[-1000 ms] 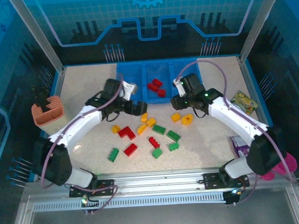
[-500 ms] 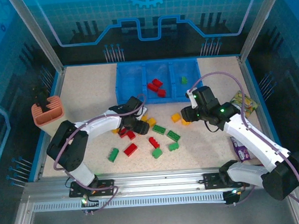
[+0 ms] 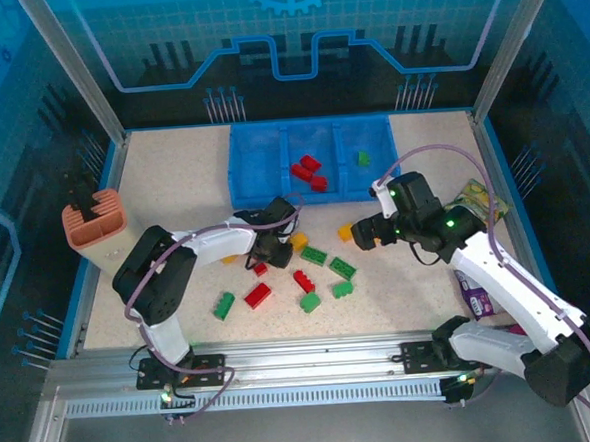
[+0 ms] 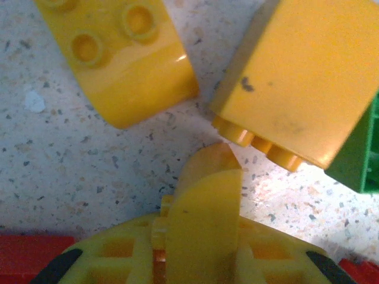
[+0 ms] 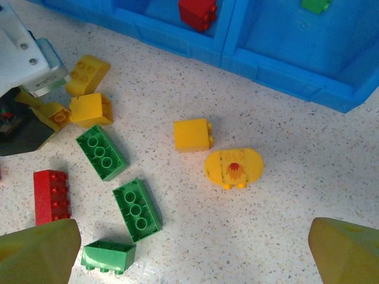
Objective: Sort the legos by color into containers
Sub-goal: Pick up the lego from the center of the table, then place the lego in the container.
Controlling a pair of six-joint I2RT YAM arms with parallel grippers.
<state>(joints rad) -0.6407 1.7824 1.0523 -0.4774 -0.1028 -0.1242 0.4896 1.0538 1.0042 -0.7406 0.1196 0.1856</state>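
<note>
Left gripper [image 3: 272,244]: down at table level in the yellow cluster just in front of the tray [image 3: 264,199]. In the wrist view something narrow and yellow sits at the centre of the fingers. I cannot tell whether they are clamped on a brick or merely drawn together. Close ahead lie a curved yellow brick [image 4: 118,59] and a tipped yellow block [image 4: 302,83], with a green brick [image 4: 362,155] against the block's far side.

Right gripper [image 3: 364,233]: fingers [image 5: 35,251] wide apart and holding nothing. It is over a yellow cube [image 5: 192,135] and a rounded yellow piece [image 5: 234,167], which lie just beside each other.

Tray: left compartment bare, red bricks [image 3: 307,172] in the middle, one green [image 3: 363,158] in the right. Most bricks are loose on the table.

Risks (judgement):
- Left: the cluster is tight. If it holds anything, the hold is probably on an edge, so a lift could shed the brick. It could also drag the curved brick or the block along and scatter the pile.
- Left: bare compartment is presumably for yellow. A release too far right would put yellow among the reds.
- Right: the two yellows are close, so a descent between them may nudge one away or catch both. The rounded piece offers poor flats and could squirt out as the fingers close.
- Both arms work near the tray front, so simultaneous reaches could clash.
</note>
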